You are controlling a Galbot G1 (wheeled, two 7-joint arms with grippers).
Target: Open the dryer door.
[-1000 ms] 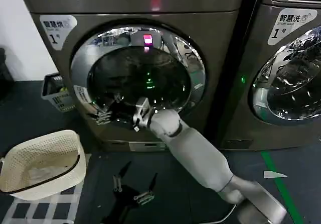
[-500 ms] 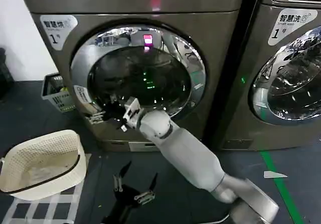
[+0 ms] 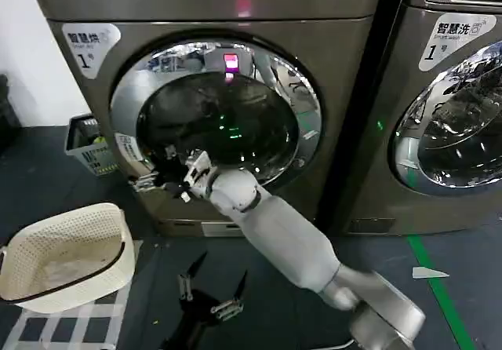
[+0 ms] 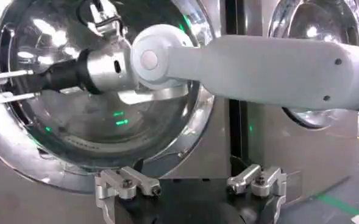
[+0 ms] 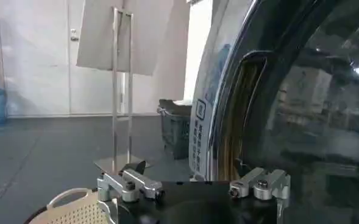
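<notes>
Right gripper (image 3: 161, 179) slid left to the door (image 3: 216, 114) rim, fingers apart. Door unopened. Left gripper (image 3: 205, 297) idle below, fingers apart.

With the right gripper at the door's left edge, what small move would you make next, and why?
Probably close the open right gripper on the left rim of the dryer door, then pull outward: the fingers sit at the chrome ring, and the door looks shut.

Laundry room, dark floor, white wall
Dark grey floor (image 3: 63, 169) with green tape line (image 3: 439, 291); white wall (image 3: 31, 67) at left; cream woven basket (image 3: 63, 256), dark crate (image 3: 88, 142), neighbouring machine (image 3: 439, 99) at right
</notes>
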